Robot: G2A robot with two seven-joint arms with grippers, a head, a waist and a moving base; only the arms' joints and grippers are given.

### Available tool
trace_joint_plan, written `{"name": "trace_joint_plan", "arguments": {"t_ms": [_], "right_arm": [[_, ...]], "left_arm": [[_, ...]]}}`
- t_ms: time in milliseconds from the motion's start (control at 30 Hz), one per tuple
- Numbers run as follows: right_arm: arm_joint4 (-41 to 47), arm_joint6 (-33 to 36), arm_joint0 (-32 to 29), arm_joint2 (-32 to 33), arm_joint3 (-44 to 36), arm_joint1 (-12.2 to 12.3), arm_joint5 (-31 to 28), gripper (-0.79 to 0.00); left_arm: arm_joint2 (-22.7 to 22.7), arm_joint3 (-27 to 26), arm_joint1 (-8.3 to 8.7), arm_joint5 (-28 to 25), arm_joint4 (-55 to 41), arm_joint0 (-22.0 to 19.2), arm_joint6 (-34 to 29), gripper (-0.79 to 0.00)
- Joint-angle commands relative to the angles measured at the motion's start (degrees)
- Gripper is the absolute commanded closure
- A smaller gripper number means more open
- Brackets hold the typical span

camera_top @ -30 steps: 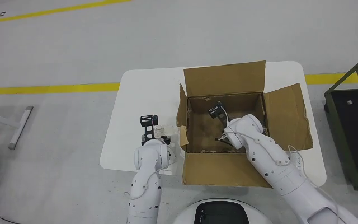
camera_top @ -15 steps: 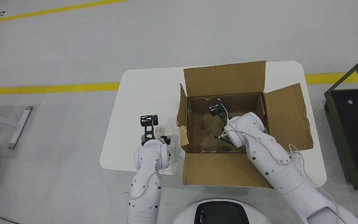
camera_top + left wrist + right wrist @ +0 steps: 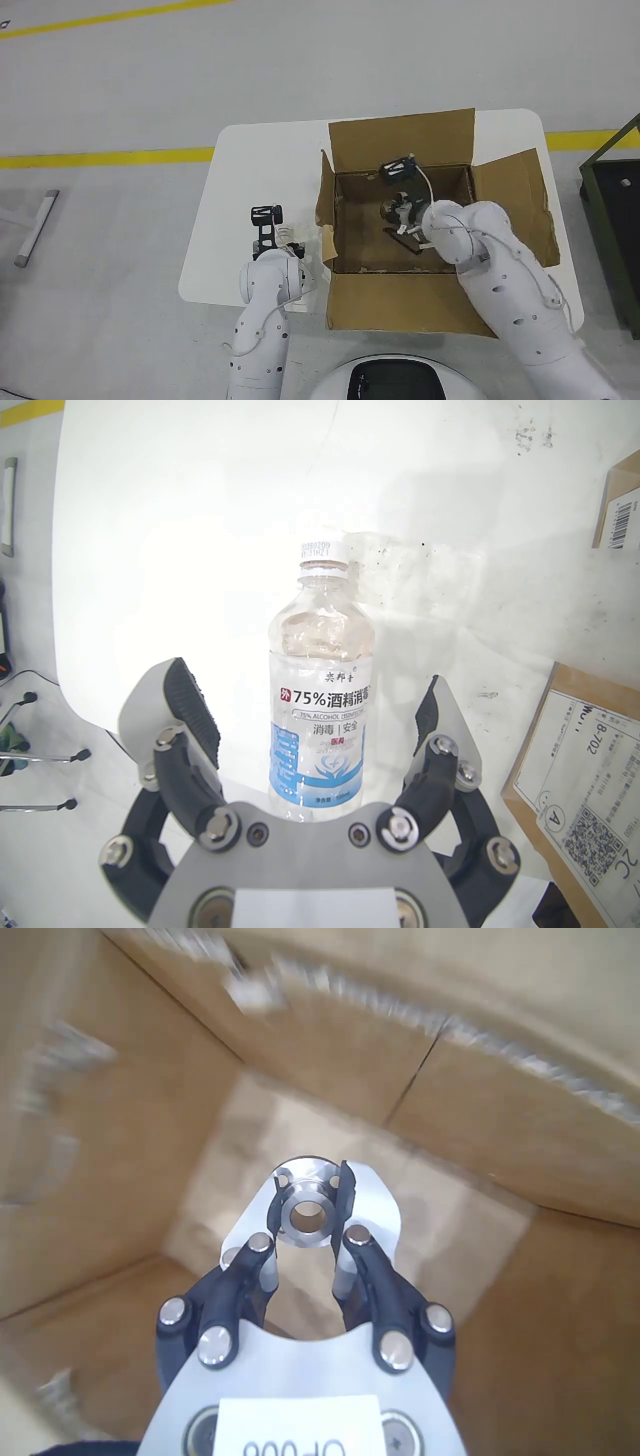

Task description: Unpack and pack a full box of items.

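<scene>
Brown cardboard box [image 3: 400, 140] is sitting flaps-open on the white rounded table [image 3: 260, 180], occupying its 3 o'clock half. Right gripper [image 3: 310, 1198] is hanging inside the box, toward the 12 o'clock wall, clenched on a small silver metal flanged bushing [image 3: 306, 1237]. Its pads are pinching the hub from both sides, and the bore axis is pointing back along the fingers toward the wrist. Bare cardboard floor is showing beneath the part.

Left gripper [image 3: 307, 680] is waiting over the table at 9 o'clock of the box, fingers spread wide and touching nothing. Clear plastic bottle with a white cap and blue-and-white label [image 3: 320, 625] is sitting between those spread fingers, apart from both pads. Its long axis is running along the gripper's reach, cap end away from the palm. Standing or lying flat: cannot tell.

Judgement: the bushing is the item in play, and the right arm is carrying it. The coming move is hinging on one relation. The part is sitting below the rim with walls on every side, so travel is having to go straight up before turning sideways. Going in or coming out: coming out.
</scene>
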Motion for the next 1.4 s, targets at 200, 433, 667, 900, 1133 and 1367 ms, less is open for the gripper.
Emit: {"name": "trace_joint_plan", "arguments": {"t_ms": [200, 433, 667, 900, 1133, 1367], "right_arm": [[32.97, -7.12, -7.68, 13.6, -3.35, 0.95, -11.61, 0.0], [49.7, -9.79, -11.49, 19.43, -4.17, 1.75, -20.57, 0.0], [55.79, -10.67, -16.27, 27.03, -8.58, 3.11, -23.51, 0.0], [56.13, -14.42, -23.17, 37.21, -15.71, 4.37, -23.63, 0.0], [52.1, -16.64, -30.91, 47.74, -20.76, 5.39, -19.22, 0.0], [39.88, -15.39, -36.28, 52.96, -23.02, 6.35, -7.18, 0.0]], "left_arm": [[0.0, 0.0, 0.0, 0.0, 0.0, 0.0, 0.0, -0.785], [0.0, 0.0, 0.0, 0.0, 0.0, 0.0, 0.0, -0.785], [0.0, 0.0, 0.0, 0.0, 0.0, 0.0, 0.0, -0.785], [0.0, 0.0, 0.0, 0.0, 0.0, 0.0, 0.0, -0.785], [0.0, 0.0, 0.0, 0.0, 0.0, 0.0, 0.0, -0.785], [0.0, 0.0, 0.0, 0.0, 0.0, 0.0, 0.0, -0.785]]}}
